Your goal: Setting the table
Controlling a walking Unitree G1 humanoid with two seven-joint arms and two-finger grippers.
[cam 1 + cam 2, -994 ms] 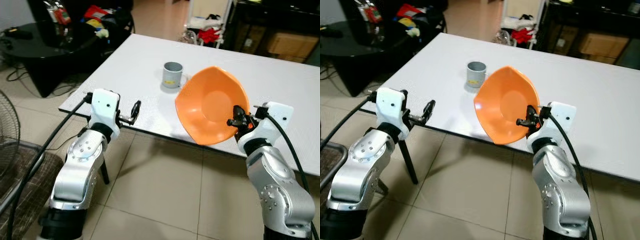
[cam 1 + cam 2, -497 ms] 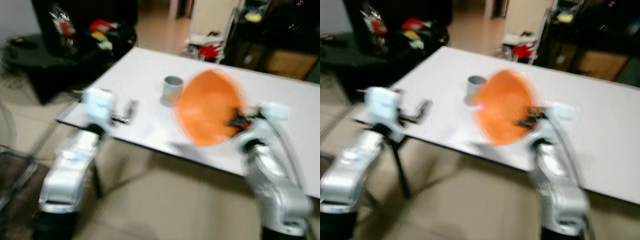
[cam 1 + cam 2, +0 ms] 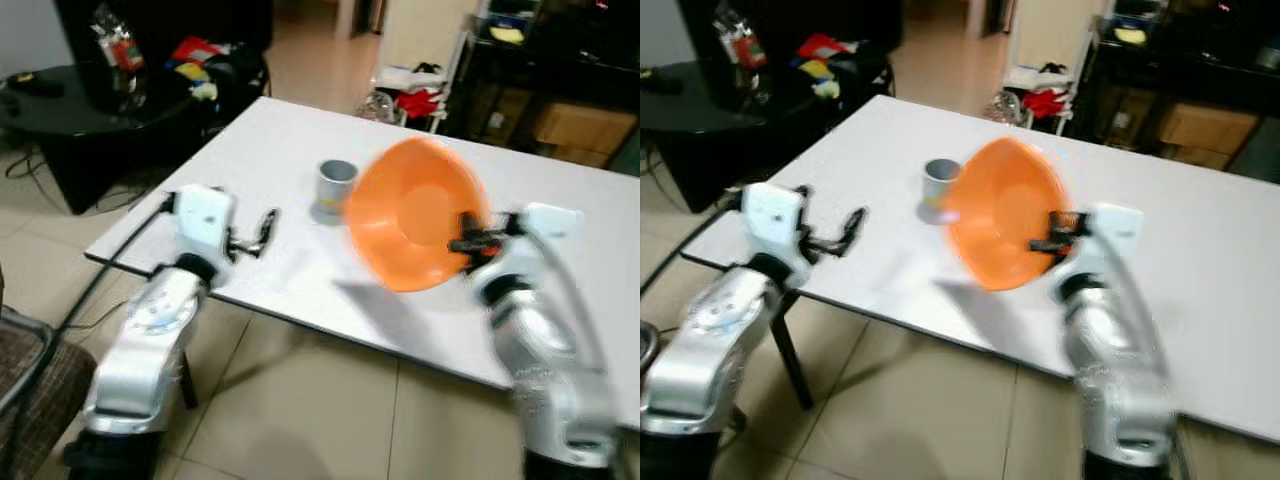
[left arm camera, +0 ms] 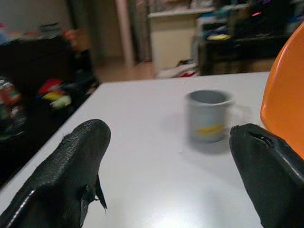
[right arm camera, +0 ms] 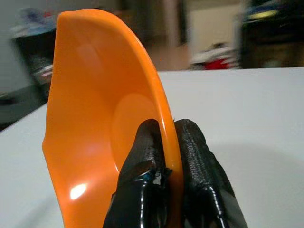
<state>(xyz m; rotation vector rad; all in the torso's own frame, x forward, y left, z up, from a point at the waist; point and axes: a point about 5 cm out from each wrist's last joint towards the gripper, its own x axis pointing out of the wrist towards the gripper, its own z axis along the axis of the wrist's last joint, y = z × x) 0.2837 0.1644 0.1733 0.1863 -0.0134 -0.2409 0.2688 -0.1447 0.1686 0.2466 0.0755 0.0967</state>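
Above the white table point(image 3: 290, 150), right end effector point(image 5: 164, 164) pinches orange bowl point(image 3: 415, 225).

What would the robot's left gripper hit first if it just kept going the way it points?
Probably nothing close by: it would pass over the grey mug, which stands on the white table ahead of the left gripper, though depth is uncertain.

We see the tilted orange plastic bowl point(image 3: 415, 225), pinched at its rim by the right gripper point(image 3: 468, 243), now carried further over the white table point(image 3: 280, 160), overlapping the grey mug point(image 3: 333, 190).
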